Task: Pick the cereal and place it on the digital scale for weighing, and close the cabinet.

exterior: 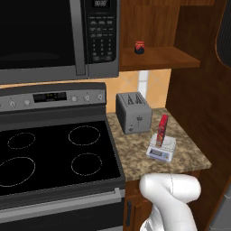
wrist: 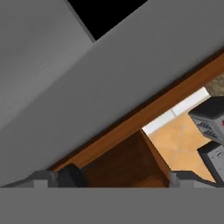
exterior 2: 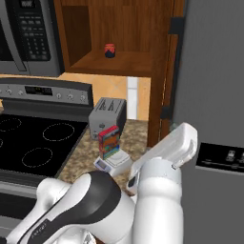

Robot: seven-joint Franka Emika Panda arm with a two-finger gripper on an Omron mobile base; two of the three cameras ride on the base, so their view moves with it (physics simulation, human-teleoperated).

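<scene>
Claw (wrist: 113,177) seen in the hand view, two small dark finger tips (wrist: 72,175) standing well apart at the bottom edge, a dark shape showing between them by the left tip, nothing gripped, nothing touched. Directly ahead of the claw, a wide flat grey panel (wrist: 109,78) with a reddish-brown wooden edge running beneath it. Past that edge, toward the right tip, the dark reddish-brown wooden wall cabinet (exterior: 158,31), its interior open. Off to the claw's right side in that view, a slice of orange tiled wall and part of the grey two-slot toaster (wrist: 210,118).

Well apart from the claw, down on the speckled granite table (exterior: 135,153): small thin red cereal box with multicoloured print (exterior: 162,130), standing upright on the flat top of the small white square digital scale (exterior: 161,149). Scale display panel facing the table's front edge. Toaster just behind and to the left of the scale, not touching it.

Cabinet door with dark inset panel (exterior: 224,36) swung out at the right in the left base view, not shut. On the cabinet shelf, a small dark red-lidded jar (exterior: 139,47), alone. Black-and-steel microwave (exterior: 54,36) left of the cabinet, black glass stovetop (exterior: 49,153) below it.
</scene>
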